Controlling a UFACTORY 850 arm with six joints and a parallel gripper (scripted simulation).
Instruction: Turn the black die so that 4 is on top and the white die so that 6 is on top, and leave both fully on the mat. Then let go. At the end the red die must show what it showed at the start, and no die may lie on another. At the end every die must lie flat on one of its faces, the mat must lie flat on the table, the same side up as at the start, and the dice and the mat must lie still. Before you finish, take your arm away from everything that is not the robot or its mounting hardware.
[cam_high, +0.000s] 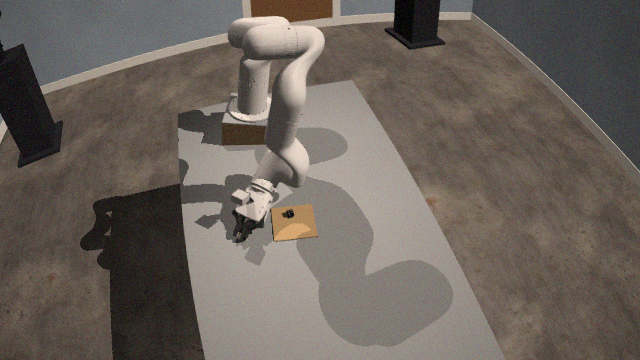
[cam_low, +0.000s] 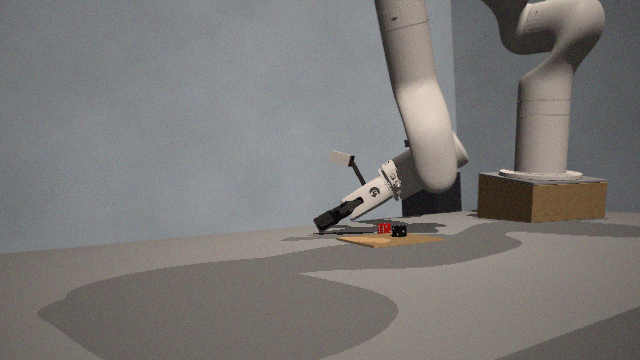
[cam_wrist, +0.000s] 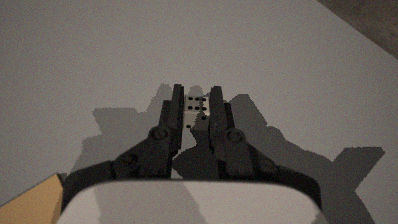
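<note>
Wrist cam: 1 white die (cam_wrist: 196, 106) in tool (cam_wrist: 196, 100), 1 mat (cam_wrist: 30, 202)

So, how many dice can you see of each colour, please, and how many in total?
Red die: 1, off the mat
Black die: 1, on the mat
White die: 1, held in the claw, off the mat
Total: 3 dice
</note>
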